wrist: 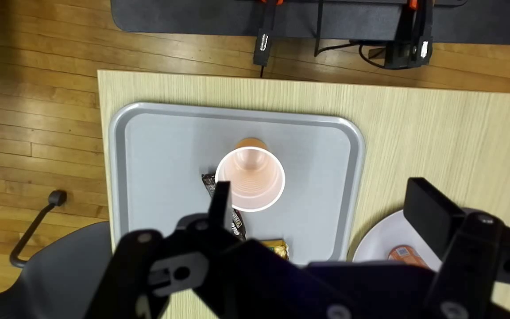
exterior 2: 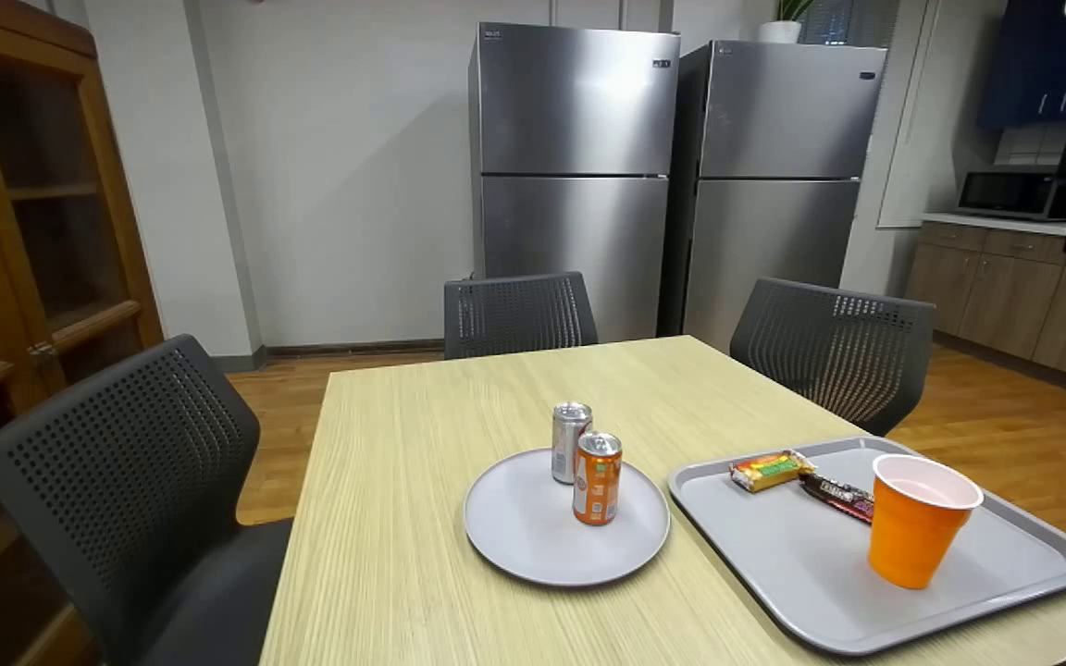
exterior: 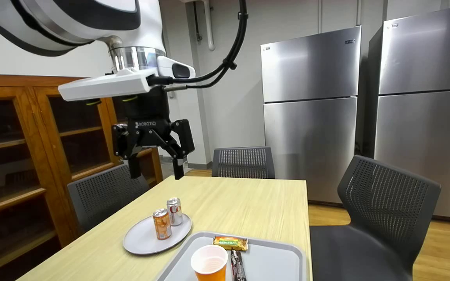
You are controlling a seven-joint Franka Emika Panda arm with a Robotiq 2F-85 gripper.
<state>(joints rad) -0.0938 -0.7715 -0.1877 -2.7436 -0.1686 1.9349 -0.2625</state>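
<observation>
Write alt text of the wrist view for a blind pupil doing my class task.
An open, empty end effector, seen from above, hangs over a table, where a gray tray holds an orange cup, a dark snack bar and a yellow snack bar. At picture right, a partly hidden plate bears an orange can.

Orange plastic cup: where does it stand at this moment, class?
In an exterior view, the orange plastic cup stands upright at lower right, on the gray tray, nearest the dark-wrapped snack bar, with the yellow-wrapped bar farther off.
</observation>
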